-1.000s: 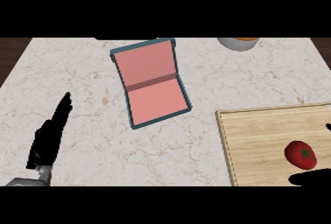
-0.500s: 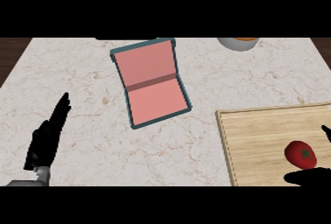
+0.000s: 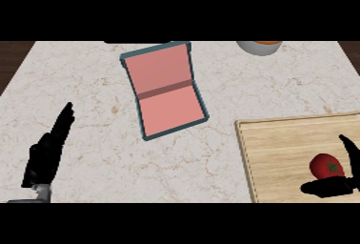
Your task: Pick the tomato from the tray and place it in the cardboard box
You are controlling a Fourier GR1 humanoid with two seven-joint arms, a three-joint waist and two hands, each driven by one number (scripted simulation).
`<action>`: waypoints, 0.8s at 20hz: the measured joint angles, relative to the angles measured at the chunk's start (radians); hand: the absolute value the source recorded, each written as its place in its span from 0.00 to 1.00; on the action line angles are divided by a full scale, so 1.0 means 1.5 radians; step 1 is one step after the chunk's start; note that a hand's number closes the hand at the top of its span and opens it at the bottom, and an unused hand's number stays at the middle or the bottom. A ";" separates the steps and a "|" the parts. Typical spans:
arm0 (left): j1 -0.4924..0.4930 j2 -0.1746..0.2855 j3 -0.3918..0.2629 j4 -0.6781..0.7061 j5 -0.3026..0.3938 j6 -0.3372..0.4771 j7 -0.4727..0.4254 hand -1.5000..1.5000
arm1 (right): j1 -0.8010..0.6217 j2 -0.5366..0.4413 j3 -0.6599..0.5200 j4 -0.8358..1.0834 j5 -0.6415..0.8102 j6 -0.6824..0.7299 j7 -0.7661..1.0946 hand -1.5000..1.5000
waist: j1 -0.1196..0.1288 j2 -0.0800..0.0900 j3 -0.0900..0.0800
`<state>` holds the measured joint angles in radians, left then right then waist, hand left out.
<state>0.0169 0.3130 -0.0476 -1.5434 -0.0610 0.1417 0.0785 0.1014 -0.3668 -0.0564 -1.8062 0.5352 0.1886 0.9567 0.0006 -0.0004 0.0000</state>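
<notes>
A red tomato [image 3: 327,166] lies on the wooden tray [image 3: 281,152] at the lower right of the head view. My right hand [image 3: 336,185] is at the tray's lower right corner, thumb just below the tomato and a finger rising along its right side, open around it. The open box [image 3: 165,95], pink inside with teal edges, lies flat at the counter's centre, well left of the tray. My left hand [image 3: 48,153] rests open at the lower left, fingers pointing up.
A grey bowl [image 3: 259,47] with something orange in it stands at the counter's far edge, right of the box. Dark floor shows past the counter's left and right ends.
My right hand has moved up and inward toward the tomato, a finger now showing along its right side. The left hand has shifted slightly left and down; the box and tomato have stayed put.
</notes>
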 measured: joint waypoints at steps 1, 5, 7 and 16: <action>-0.008 -0.004 0.002 0.002 -0.005 -0.002 0.006 0.50 | -0.006 0.001 -0.005 0.010 0.001 0.005 -0.004 0.00 | 0.000 0.000 0.000; -0.009 -0.022 0.005 0.005 -0.026 -0.002 0.007 0.50 | 0.001 0.022 -0.001 0.026 0.018 0.009 -0.016 1.00 | -0.001 0.000 0.000; -0.021 -0.022 0.017 0.015 -0.027 -0.013 0.009 0.50 | -0.003 0.030 -0.010 0.034 0.018 0.010 -0.023 1.00 | -0.001 -0.001 -0.001; -0.001 -0.038 0.029 0.009 -0.038 -0.023 -0.008 0.50 | -0.006 0.006 -0.006 0.049 0.134 -0.030 -0.070 1.00 | -0.001 -0.001 -0.001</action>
<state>0.0156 0.2555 -0.0045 -1.5302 -0.1187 0.1071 0.0668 0.0925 -0.3583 -0.0652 -1.7334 0.7362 0.1442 0.8520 -0.0004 -0.0013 -0.0017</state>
